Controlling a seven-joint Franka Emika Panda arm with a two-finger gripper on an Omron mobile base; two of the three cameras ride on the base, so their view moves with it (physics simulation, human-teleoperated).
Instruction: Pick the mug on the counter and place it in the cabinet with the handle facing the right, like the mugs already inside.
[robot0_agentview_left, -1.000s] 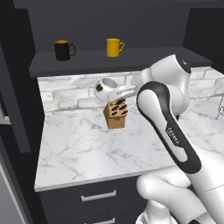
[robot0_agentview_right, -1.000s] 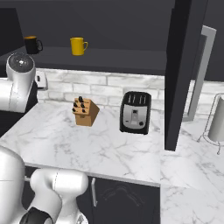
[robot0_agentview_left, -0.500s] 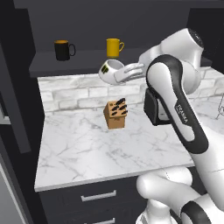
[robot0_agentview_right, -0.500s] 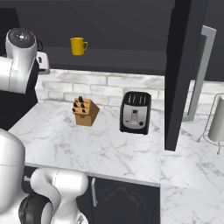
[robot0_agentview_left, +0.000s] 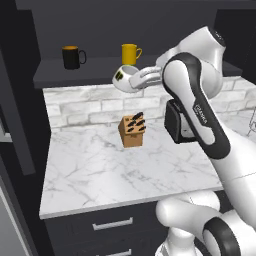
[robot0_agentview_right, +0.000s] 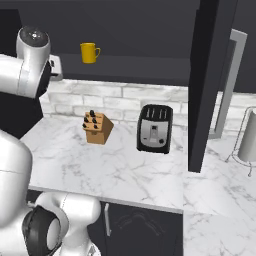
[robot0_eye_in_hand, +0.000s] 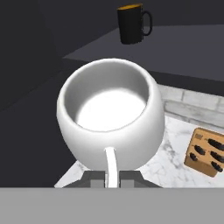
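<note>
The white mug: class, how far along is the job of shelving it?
Done: the white mug is off the counter, shut in the gripper by its handle. In hand: it hangs near the cabinet shelf, below the yellow mug. Left: set it on the shelf, handle right, and let go.

Even soft rendered light, dim dark cabinet (robot0_agentview_left: 100, 67), slight blur

you see the mug (robot0_agentview_left: 125, 78) held in the air by the gripper (robot0_agentview_left: 136, 80), tilted, dark mark facing left, just below the cabinet (robot0_agentview_left: 100, 66) shelf edge; black mug (robot0_agentview_left: 72, 57) and yellow mug (robot0_agentview_left: 130, 53) stand on the shelf; a knife block (robot0_agentview_left: 132, 131) sits on the counter (robot0_agentview_left: 100, 165).
</note>
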